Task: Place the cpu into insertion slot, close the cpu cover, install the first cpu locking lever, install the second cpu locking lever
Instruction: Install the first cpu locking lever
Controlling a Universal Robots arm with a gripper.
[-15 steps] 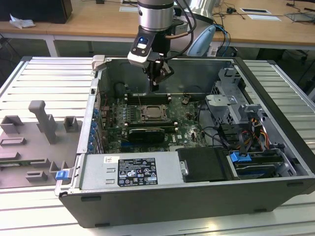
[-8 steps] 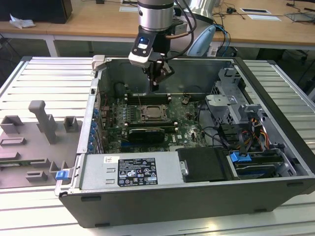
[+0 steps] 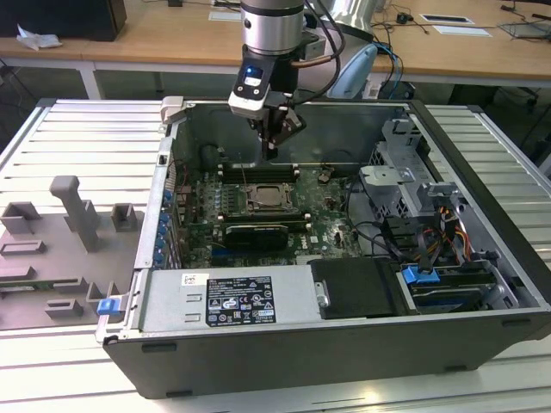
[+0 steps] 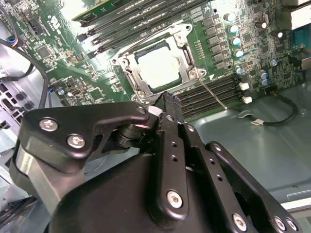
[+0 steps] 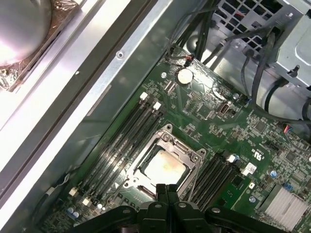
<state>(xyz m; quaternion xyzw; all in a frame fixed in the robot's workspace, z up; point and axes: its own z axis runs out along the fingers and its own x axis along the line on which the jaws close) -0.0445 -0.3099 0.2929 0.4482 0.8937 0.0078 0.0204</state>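
The cpu (image 3: pixel 269 200) (image 4: pixel 163 68) (image 5: pixel 163 167), a silver-grey square chip, lies in the insertion slot on the green motherboard inside the open computer case. The cpu cover (image 4: pixel 130 68) (image 5: pixel 168 138), a thin silver frame, lies flat around the chip. A thin silver lever rod (image 4: pixel 215 95) sticks out from one corner of the socket over the memory slots. My gripper (image 3: pixel 271 153) (image 4: pixel 164 97) (image 5: pixel 167 188) hangs above the board just behind the socket, shut, with nothing between its black fingers.
Long black memory slots (image 3: pixel 258 172) (image 5: pixel 121 141) flank the socket. A black block (image 3: pixel 256 234) sits in front of it. Drive cage and cables (image 3: pixel 405 181) fill the exterior view's right, the case wall (image 3: pixel 284 120) stands close behind the gripper, and a grey fixture (image 3: pixel 77 215) lies outside the case.
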